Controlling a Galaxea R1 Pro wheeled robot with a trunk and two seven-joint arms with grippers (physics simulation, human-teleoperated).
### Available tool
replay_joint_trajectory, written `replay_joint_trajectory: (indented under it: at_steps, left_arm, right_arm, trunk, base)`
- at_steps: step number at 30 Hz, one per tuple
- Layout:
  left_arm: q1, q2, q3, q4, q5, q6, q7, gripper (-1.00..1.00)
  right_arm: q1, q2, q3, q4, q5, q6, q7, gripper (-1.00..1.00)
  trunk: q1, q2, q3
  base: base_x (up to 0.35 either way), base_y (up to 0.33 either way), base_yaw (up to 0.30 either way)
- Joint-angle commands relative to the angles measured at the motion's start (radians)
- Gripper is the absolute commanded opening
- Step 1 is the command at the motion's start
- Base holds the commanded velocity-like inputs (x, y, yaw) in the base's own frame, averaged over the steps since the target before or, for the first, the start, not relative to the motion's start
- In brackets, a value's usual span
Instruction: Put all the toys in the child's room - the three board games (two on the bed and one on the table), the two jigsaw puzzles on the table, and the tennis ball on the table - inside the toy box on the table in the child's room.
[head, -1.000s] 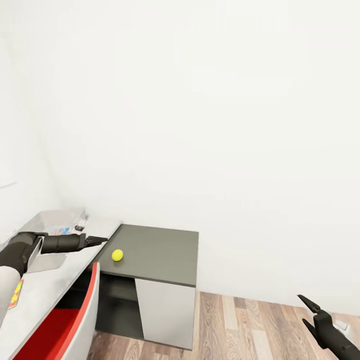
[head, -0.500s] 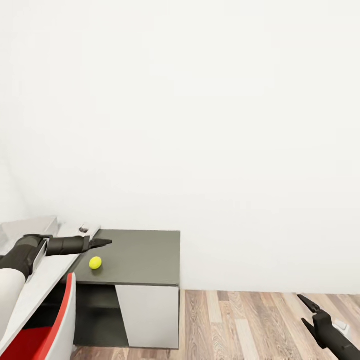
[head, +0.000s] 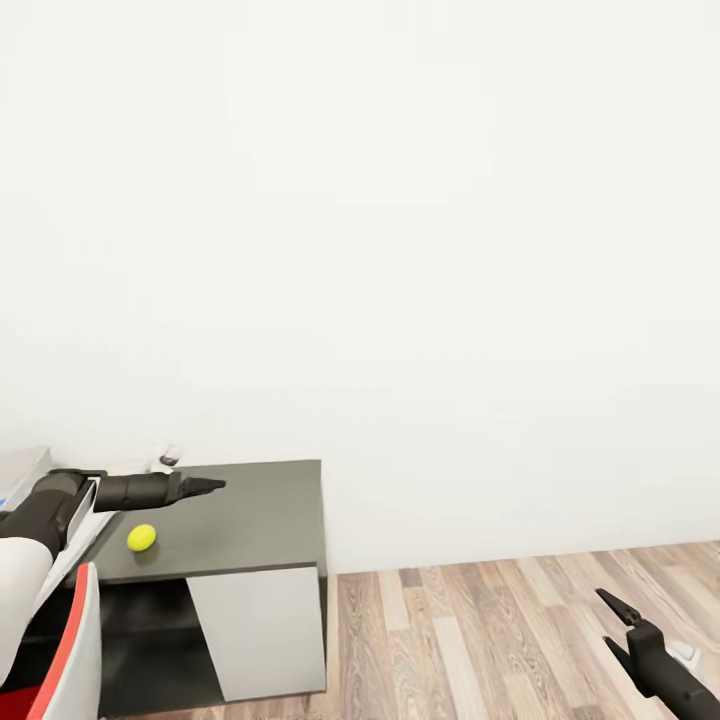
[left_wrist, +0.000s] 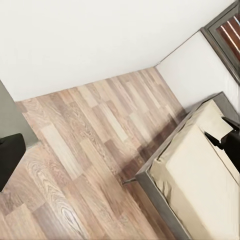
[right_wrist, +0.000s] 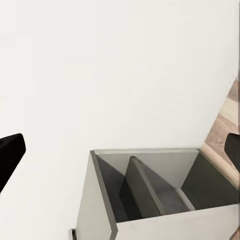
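Ball: tennis ball sits on dark bench, approx 8 o'clock in head view.
L pincer: open, empty, just above the ball.
R pincer: released, low at 4 o'clock.
Tip: square base w/ bench, then reach.

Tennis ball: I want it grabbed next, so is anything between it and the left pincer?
Nothing visible. In the head view the tennis ball lies alone on the dark cabinet top, with the left pincer held above and beside it.
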Motion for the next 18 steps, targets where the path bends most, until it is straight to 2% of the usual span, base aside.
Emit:
replay_joint_trajectory:
  at_steps: [1,13,18]
  left_arm:
    - [0.0,-0.001,0.006,-0.001,-0.011,0.011,-0.008,1.0]
    - [0.0,-0.019,0.008,-0.001,-0.012,0.011,-0.006,1.0]
    - [0.0,-0.022,0.008,-0.001,-0.012,0.011,-0.007,1.0]
  right_arm:
    - [-0.001,0.0,-0.003,0.001,-0.005,0.008,0.0,1.0]
    - [-0.001,0.0,-0.004,0.001,-0.005,0.008,0.039,1.0]
    - [-0.001,0.0,-0.003,0.001,-0.006,0.008,0.044,1.0]
  trunk:
    - [0.0,-0.001,0.0]
    - [0.0,-0.001,0.0]
    - [0.0,-0.001,0.003]
  base:
    - [-0.113,-0.104,-0.086]
    - [-0.02,-0.023,-0.015]
    - [-0.098,0.0,-0.151]
